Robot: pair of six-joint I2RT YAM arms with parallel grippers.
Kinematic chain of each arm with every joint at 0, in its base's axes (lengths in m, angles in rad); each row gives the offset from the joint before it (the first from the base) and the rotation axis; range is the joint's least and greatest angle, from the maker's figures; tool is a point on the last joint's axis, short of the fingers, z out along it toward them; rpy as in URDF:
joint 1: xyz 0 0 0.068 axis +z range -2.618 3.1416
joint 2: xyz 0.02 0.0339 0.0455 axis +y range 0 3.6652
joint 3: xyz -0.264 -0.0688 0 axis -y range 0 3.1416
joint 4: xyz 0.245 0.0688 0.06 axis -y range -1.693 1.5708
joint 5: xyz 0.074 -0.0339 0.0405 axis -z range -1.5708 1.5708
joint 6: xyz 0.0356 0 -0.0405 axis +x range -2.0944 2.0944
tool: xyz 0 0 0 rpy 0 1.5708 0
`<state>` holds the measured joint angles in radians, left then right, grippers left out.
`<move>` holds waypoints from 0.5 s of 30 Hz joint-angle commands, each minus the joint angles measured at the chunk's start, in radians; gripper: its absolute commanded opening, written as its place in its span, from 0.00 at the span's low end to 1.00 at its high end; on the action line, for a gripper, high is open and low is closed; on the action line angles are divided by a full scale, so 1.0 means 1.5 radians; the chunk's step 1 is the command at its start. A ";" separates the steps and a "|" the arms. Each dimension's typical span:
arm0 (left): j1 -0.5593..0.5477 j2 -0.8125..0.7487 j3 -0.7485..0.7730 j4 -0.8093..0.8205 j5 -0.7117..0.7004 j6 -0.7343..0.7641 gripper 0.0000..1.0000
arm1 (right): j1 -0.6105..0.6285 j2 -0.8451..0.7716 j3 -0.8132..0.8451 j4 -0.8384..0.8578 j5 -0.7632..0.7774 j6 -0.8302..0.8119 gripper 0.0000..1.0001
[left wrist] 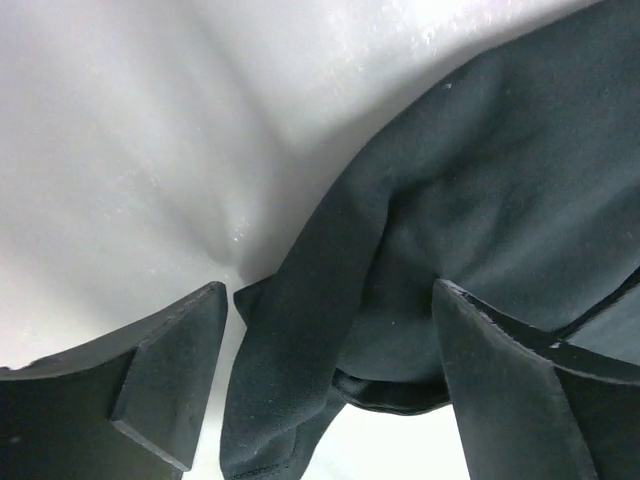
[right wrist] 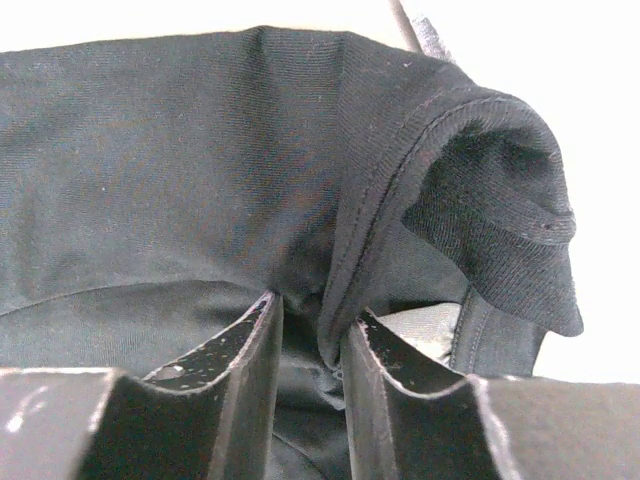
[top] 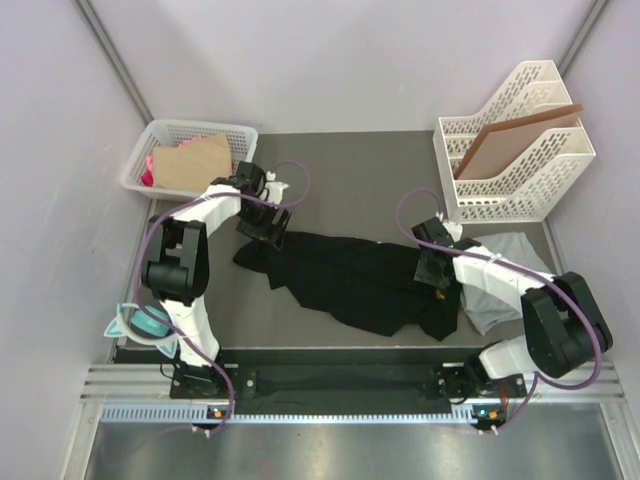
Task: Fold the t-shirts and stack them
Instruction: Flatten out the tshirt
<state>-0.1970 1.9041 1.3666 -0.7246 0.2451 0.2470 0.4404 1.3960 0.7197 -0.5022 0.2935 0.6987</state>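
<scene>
The right pincer (right wrist: pixel 310 322) is pinched almost closed on a hem fold of the black shirt (top: pixel 350 280). The left pincer (left wrist: pixel 330 295) gapes wide over the shirt's other end, gripping nothing. The shirt stretches lengthwise from pincer to pincer across the tabletop (top: pixel 360 190). One grey shirt (top: pixel 522 252) lies just outside the right pincer, making two shirts.

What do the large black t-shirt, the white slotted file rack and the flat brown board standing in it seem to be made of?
The large black t-shirt looks like soft matte knitted cloth, with fine ribs and a stitched hem showing. The white file rack is probably moulded plastic, given its regular lattice of slots. The brown board is flat, stiff and dull, so likely cardboard or thin fibreboard.
</scene>
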 commanded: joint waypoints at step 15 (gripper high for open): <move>0.063 -0.206 -0.042 -0.086 -0.003 0.097 0.71 | -0.024 0.002 0.028 0.038 -0.001 -0.026 0.06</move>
<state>-0.1051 1.6939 1.3285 -0.8040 0.2272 0.3447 0.4274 1.4117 0.7231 -0.4862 0.2817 0.6727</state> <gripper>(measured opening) 0.707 0.068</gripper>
